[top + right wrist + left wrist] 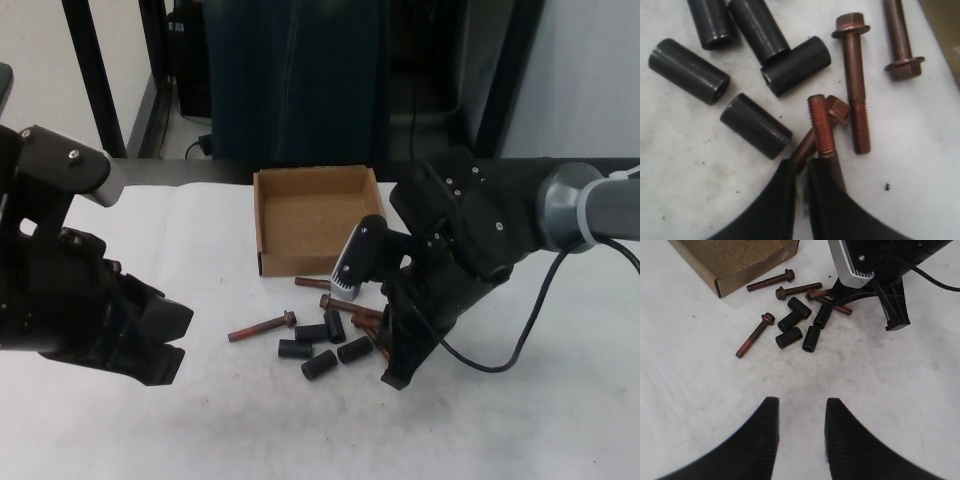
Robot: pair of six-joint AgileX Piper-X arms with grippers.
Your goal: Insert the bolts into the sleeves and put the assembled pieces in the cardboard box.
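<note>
Several black sleeves (pixel 322 345) (pixel 802 325) (pixel 755 125) lie in a cluster on the white bench, with copper-coloured bolts (pixel 262 326) (pixel 756 334) (pixel 855 80) scattered around them. The open cardboard box (pixel 262 225) (pixel 735 265) stands just behind them. My right gripper (pixel 388 350) (pixel 837 292) (pixel 801 167) is down at the pile's right side. Its fingers are still closing, not yet gripping the shaft of a bolt (pixel 837 111) that crosses a second bolt (pixel 821 125). My left gripper (pixel 168 340) (pixel 801 430) hangs open with nothing in it over bare bench, left of the pile.
The right arm's black cable (pixel 520 340) loops over the bench at the right. A dark frame and a person's legs stand beyond the bench's far edge. White bench surface (pixel 700 390) stretches left and in front of the pile.
</note>
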